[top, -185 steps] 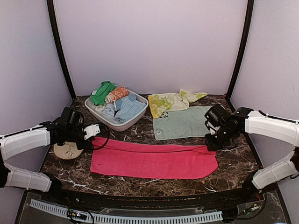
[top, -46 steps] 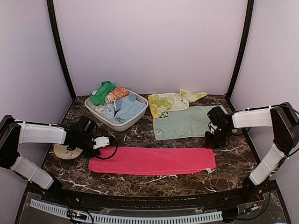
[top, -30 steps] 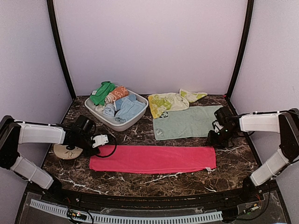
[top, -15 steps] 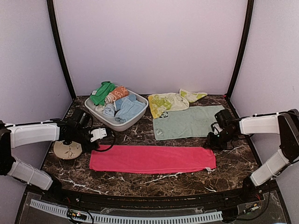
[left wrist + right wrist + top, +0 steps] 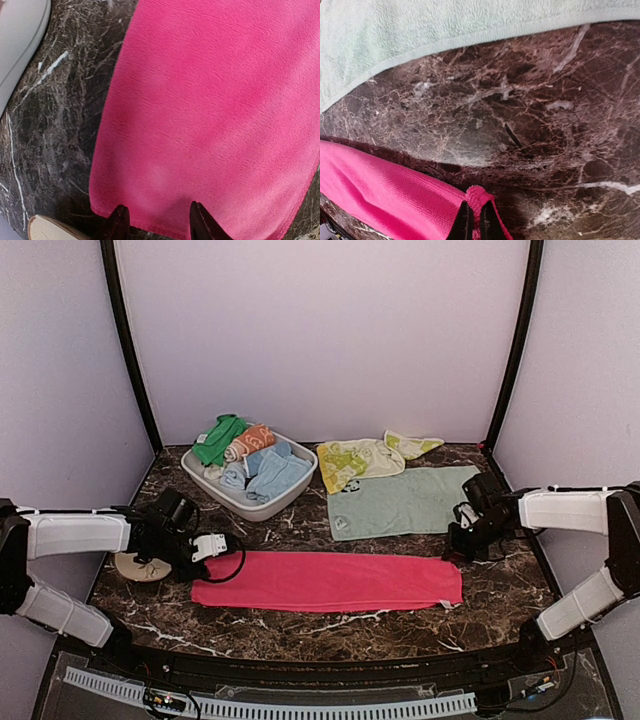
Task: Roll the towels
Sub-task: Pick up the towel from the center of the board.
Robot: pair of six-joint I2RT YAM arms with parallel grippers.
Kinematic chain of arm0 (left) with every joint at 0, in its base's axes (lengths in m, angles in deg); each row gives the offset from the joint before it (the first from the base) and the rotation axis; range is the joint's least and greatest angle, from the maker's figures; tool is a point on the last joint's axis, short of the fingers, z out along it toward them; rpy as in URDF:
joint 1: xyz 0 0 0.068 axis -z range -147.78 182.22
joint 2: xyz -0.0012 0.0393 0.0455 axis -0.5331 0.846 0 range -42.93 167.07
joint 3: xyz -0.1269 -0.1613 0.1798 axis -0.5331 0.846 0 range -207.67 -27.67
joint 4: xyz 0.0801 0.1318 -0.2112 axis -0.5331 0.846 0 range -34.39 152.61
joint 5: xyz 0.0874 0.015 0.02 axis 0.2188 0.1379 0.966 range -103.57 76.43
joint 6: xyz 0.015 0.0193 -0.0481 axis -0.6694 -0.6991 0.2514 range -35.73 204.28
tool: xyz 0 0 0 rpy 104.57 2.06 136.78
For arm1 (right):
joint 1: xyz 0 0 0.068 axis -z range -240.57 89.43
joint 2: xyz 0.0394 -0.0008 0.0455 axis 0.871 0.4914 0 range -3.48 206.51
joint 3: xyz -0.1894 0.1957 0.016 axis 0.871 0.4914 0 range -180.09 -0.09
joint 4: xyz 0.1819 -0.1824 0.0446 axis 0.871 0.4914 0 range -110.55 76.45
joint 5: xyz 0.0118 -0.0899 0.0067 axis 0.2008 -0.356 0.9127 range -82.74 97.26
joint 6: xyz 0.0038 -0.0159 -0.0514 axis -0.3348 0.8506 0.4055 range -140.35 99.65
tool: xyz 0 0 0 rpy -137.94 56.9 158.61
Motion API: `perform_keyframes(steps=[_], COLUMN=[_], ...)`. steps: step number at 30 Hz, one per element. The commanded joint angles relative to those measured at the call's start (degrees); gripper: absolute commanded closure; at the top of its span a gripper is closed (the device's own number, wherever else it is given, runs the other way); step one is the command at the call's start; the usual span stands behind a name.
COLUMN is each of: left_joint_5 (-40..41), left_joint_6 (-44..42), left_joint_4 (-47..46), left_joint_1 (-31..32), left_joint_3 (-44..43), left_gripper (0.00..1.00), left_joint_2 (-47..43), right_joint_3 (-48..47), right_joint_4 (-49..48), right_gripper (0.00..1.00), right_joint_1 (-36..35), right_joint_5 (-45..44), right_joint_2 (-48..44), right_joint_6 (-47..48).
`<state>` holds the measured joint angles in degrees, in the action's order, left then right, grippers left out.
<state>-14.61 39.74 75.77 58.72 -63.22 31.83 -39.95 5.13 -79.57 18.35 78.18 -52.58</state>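
- Along the near half of the desk (image 5: 300, 625), the hot-pink towel (image 5: 327, 581) lay flat as a long narrow band running left to right.
- At its left end, the left arm's fingers (image 5: 204, 562) were spread apart, their tips down at the towel's short edge. The cloth lay flat between them, and they were holding nothing.
- At the far right corner of the same towel, the right arm's fingers (image 5: 454, 554) were pressed nearly together. In the right wrist view a small raised fold of pink cloth was pinched between them.
- Just beyond the pink towel on the right, the mint towel (image 5: 395, 502) was spread flat, with bare marble showing between the two.
- Farther back, the yellow-lime towel (image 5: 360, 460) lay rumpled and overlapped the mint one's far left edge.
- On the far left stood a pale basin (image 5: 200, 473) holding green, orange and light blue cloths, some of them rolled.
- Beside the left arm, a round beige disc (image 5: 138, 566) rested on the desk, close to the pink towel's left end.
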Motion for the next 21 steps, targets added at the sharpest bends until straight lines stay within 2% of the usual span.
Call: perform_keyframes(steps=[1,7,13,18,21], left_joint_5=[-3.4,-6.0,-9.3,-10.8,-11.9], left_joint_6=[-0.5,-0.6,-2.3,1.1,2.3], left_joint_4=[0.3,3.7,7.2,8.2,8.9], left_joint_1=[1.4,3.7,5.2,6.3,6.1], left_joint_3=[2.8,2.4,2.8,0.8,-0.7], left_gripper=[0.56,0.53,0.51,0.51,0.51], left_joint_2=[-2.5,-4.8,-6.4,-6.7,-8.1], right_joint_3=[-5.9,-9.1,-9.4,-10.6,-12.6], right_joint_4=[6.6,12.6,14.1,16.2,18.2], right_gripper=[1.00,1.00,1.00,1.00,1.00], right_joint_1=[1.0,4.0,6.8,12.5,12.9], right_joint_5=[-4.5,-10.9,-14.3,-16.6,-16.7], right_joint_2=[-2.3,-1.3,-1.4,-2.1,-3.5], right_joint_6=[0.5,2.6,3.9,6.6,7.8])
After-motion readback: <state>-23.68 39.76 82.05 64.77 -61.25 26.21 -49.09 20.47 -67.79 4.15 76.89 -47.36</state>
